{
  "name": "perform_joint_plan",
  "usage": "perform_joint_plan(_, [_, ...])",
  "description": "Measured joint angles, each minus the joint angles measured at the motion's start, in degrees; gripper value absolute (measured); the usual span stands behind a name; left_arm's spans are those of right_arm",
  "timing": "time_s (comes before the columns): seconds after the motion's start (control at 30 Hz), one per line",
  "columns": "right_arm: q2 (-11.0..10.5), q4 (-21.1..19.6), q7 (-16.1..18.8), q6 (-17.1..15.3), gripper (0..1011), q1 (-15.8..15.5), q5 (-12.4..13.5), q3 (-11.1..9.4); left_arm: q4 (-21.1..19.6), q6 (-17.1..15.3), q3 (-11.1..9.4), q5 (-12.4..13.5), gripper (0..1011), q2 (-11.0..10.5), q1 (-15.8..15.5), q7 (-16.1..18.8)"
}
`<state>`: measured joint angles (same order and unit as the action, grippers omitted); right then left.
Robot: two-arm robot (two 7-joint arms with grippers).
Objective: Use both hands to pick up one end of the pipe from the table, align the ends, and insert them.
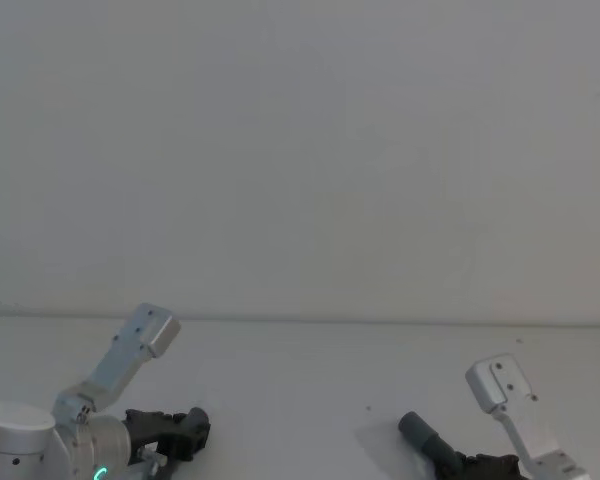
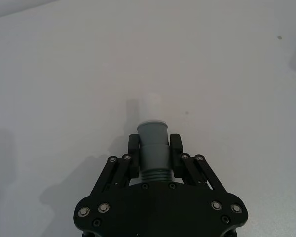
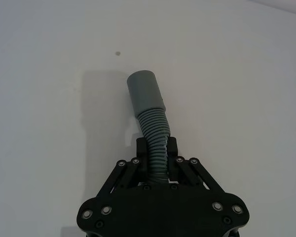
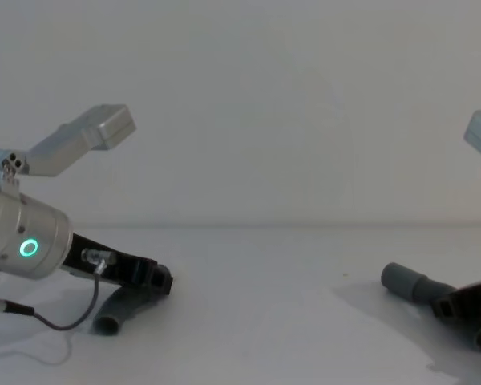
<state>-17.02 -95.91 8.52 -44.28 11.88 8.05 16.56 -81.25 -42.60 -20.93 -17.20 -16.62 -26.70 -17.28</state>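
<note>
Two pieces of the pipe are held low over the white table (image 1: 300, 400). My left gripper (image 2: 154, 146) is shut on the smooth grey cuff (image 2: 153, 148) of one piece, and its white spigot tip (image 2: 150, 106) sticks out past the fingers. In the chest view this piece's ribbed tail (image 4: 119, 309) bends down to the table under the left gripper (image 4: 156, 277). My right gripper (image 3: 157, 148) is shut on the ribbed part of the other piece (image 3: 156, 133), whose wide grey socket cuff (image 3: 145, 91) points ahead. The two ends are far apart, the socket cuff (image 4: 405, 281) at the right.
A pale wall (image 1: 300, 150) rises behind the table's far edge. Bare white surface lies between the left gripper (image 1: 175, 435) and the right gripper (image 1: 472, 465). A small dark speck (image 3: 118, 53) marks the table ahead of the socket piece.
</note>
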Motion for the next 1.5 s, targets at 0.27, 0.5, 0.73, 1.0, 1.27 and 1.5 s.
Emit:
perform_joint_plan(0.27, [0.0,0.0,0.0,0.0,190,0.0,0.0,0.0,0.31,0.35,-2.56,1.77,328,-1.38,-2.32,-2.38])
perform_joint_plan(0.5, [0.0,0.0,0.01,0.01,190,0.0,0.0,0.0,-0.22,0.52,-5.69,4.27,328,-3.05,-4.98,-4.54])
perform_joint_plan(0.73, [0.0,0.0,0.0,0.02,189,0.0,0.0,0.0,-1.79,0.44,-8.7,6.95,328,-4.91,-7.34,-6.4])
perform_joint_plan(1.0, [-0.37,-0.4,0.78,1.92,184,-0.41,0.03,-0.18,-4.85,0.46,-12.94,10.99,328,-8.5,-10.35,-9.6])
perform_joint_plan(1.27, [-1.2,-1.05,3.05,7.76,184,-1.32,0.51,-0.8,-6.68,3.24,-16.93,14.27,328,-12.35,-13.7,-14.17])
perform_joint_plan(1.5, [-2.31,-1.01,6.29,14.54,184,-1.78,1.55,-1.31,-6.35,7.05,-19.58,16.22,328,-14.61,-16.63,-18.55])
